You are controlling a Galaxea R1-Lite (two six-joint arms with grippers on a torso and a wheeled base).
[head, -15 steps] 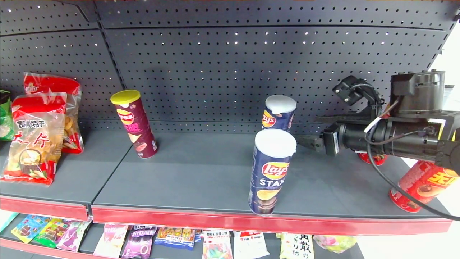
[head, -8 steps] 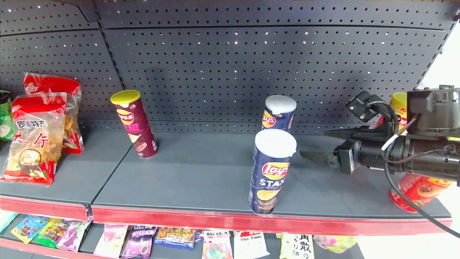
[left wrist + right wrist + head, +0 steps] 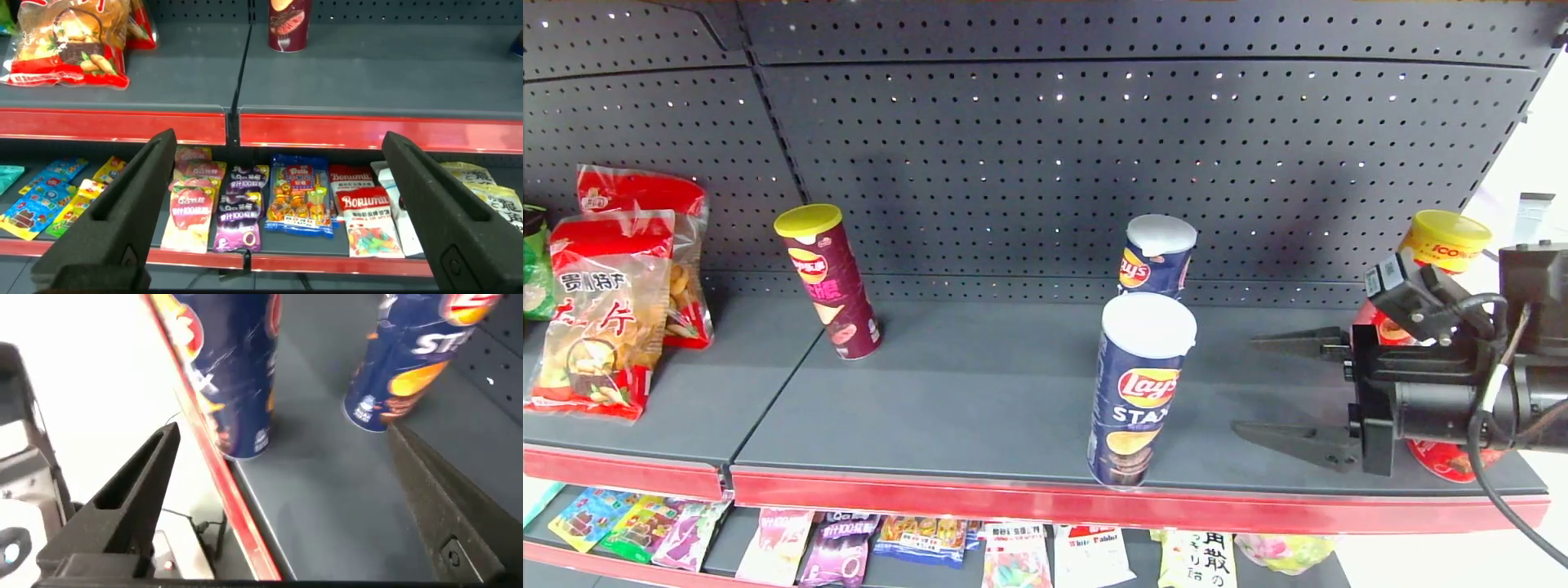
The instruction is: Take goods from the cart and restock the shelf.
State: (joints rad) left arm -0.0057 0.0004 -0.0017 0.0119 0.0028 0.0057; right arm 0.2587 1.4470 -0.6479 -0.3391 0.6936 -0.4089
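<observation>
The right gripper (image 3: 1286, 392) has its two dark fingers spread wide apart with nothing between them; one finger lies nearer the back wall, the other nearer the front lip, both pointing along the shelf (image 3: 972, 392) toward its middle. The gripper hangs low over the shelf's right end, near the front blue can (image 3: 1139, 392) but clear of it. That can stands upright with a white lid, close to the red front edge (image 3: 915, 488); the rear blue can (image 3: 1158, 255) stands behind it, close to the pegboard wall (image 3: 1054, 163). Behind the right arm a red can (image 3: 1441, 245) with a yellow lid stands at the back; the base of a second red can (image 3: 1445, 461) shows beneath the arm, near the front edge.

The left gripper (image 3: 278, 139) also has its fingers wide apart and bare; it sits in front of the unit, below the level of the restocked shelf, facing the red edge and the flat snack packets (image 3: 298, 196) laid out on the lower tier.

Farther left on the shelf a purple can (image 3: 829, 282) with a yellow lid stands well apart from the blue pair; red-topped snack bags (image 3: 600, 314) lean upright at the far left end.
</observation>
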